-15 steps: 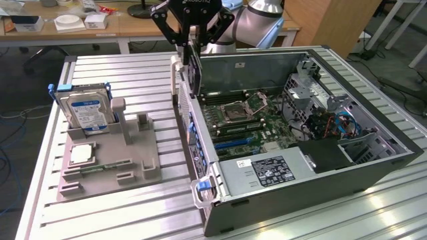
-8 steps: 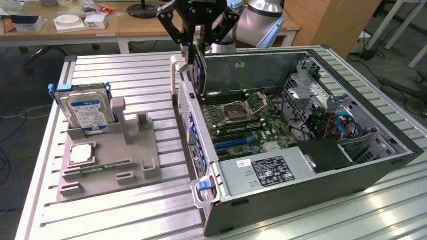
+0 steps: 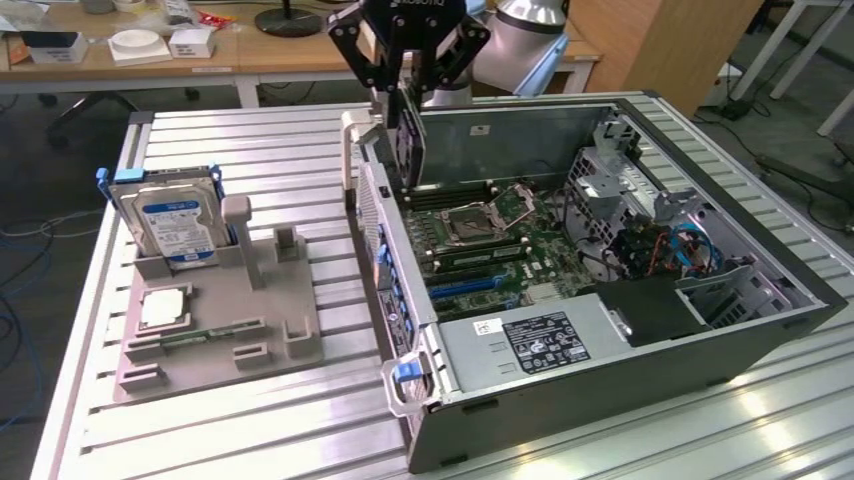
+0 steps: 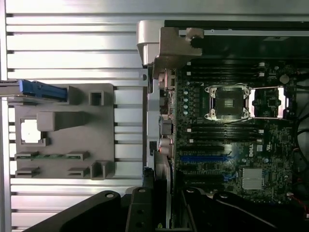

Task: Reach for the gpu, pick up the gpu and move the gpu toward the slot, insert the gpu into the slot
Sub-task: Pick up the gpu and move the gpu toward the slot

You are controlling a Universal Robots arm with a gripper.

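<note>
Exterior view first: the tool [image 3: 407, 95] hangs over the open computer case [image 3: 747, 330], clamped on the gpu [image 3: 411, 150]. The card is held upright and edge-on to us, in the air just inside the case's rear wall, above the motherboard [image 3: 514, 250] and clear of it. The blue slot [image 3: 467, 285] lies below, nearer the camera than the card's lower edge, so I'd say the card is not seated yet. Off to the exterior view's left, the hard drive [image 3: 171, 222] stands in the grey holder [image 3: 267, 320] on the desk [image 3: 240, 420], well apart from the action.

Now the wrist view, looking straight down: the tool [image 4: 166, 208] frames the gpu [image 4: 163, 179], seen as a thin strip running along the case's rear wall. The blue slot [image 4: 205, 157] sits just beside that line.

The risks as I read them:
- The metal end bracket may catch on the rear wall, it runs so close.
- If the card's edge is off the slot's line, it could land on the board beside it.
- A thin pinch on a tall card could let it tilt under push.
</note>
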